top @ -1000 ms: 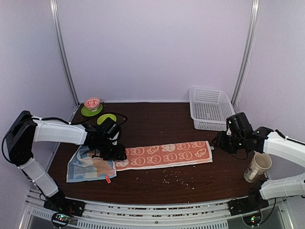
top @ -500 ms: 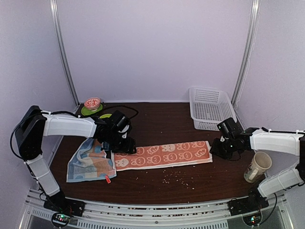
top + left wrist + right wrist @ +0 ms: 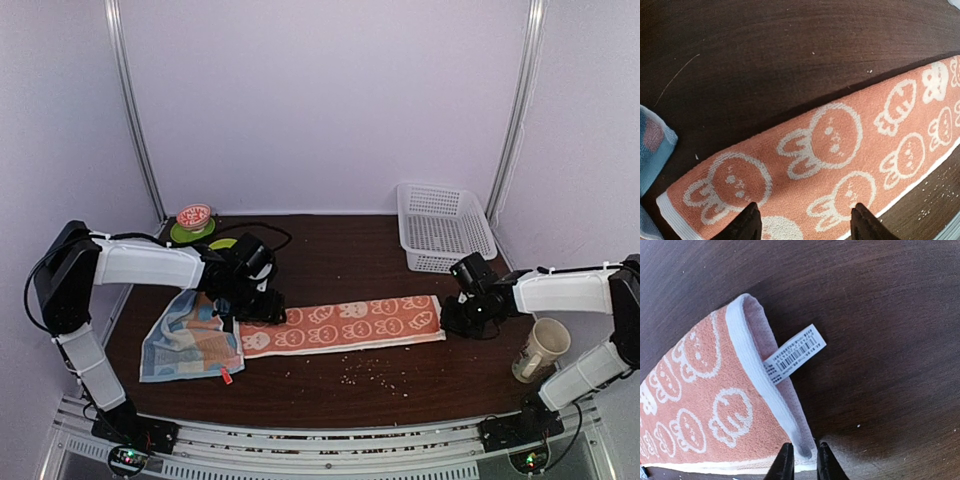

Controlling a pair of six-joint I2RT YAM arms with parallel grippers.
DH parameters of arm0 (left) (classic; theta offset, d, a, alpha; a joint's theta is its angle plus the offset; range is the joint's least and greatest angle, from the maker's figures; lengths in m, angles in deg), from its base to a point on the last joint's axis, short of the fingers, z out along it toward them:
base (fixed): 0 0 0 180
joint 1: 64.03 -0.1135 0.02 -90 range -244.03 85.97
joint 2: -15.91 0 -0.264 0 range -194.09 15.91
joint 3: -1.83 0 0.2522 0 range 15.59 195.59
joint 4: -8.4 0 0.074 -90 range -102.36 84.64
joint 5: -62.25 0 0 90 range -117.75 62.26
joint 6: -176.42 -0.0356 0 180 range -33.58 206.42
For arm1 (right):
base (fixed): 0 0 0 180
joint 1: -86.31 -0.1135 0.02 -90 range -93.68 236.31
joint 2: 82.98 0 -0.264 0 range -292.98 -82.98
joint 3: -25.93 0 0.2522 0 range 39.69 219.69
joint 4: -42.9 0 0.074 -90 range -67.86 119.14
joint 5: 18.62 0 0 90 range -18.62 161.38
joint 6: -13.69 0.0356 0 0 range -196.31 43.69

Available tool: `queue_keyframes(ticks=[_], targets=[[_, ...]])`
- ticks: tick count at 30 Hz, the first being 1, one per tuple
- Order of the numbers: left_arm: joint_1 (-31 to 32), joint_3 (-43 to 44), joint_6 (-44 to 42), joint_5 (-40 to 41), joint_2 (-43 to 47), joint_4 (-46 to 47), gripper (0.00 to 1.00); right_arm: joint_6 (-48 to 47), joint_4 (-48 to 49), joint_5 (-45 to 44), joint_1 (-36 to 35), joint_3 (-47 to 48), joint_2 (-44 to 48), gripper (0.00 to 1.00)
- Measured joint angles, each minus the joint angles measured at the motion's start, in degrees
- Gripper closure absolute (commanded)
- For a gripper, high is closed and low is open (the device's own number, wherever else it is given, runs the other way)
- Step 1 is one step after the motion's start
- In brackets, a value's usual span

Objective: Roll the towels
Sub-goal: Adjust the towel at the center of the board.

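Tabletop surrounds orange towel; right pincer is closing on its corner hem, left pincer spread over opposite end.

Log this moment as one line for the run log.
orange towel: flat, unrolled | left gripper: open over its left end | right gripper: closing on right-end hem | blue towel: unrolled

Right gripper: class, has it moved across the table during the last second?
No. The right gripper mainly came down to the orange towel's end.
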Motion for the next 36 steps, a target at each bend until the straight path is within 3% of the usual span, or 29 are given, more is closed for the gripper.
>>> queue_keyframes(ticks=[11,21,26,36], targets=[[0.0,-0.09,-0.07,-0.37,-0.87,0.13,0.38,-0.17,0.92,0.2,0.17,0.0,-0.68,1.0],[0.0,-0.2,-0.33,-0.55,-1.29,0.13,0.38,-0.2,0.96,0.22,0.17,-0.33,0.35,1.0],[0.0,-0.2,-0.37,-0.57,-1.29,0.15,0.38,-0.5,0.15,0.02,0.17,-0.28,2.16,0.83],[0.0,-0.28,-0.37,-0.9,-1.29,0.17,0.38,-0.87,-0.02,0.15,0.17,-0.28,-0.07,0.83]])
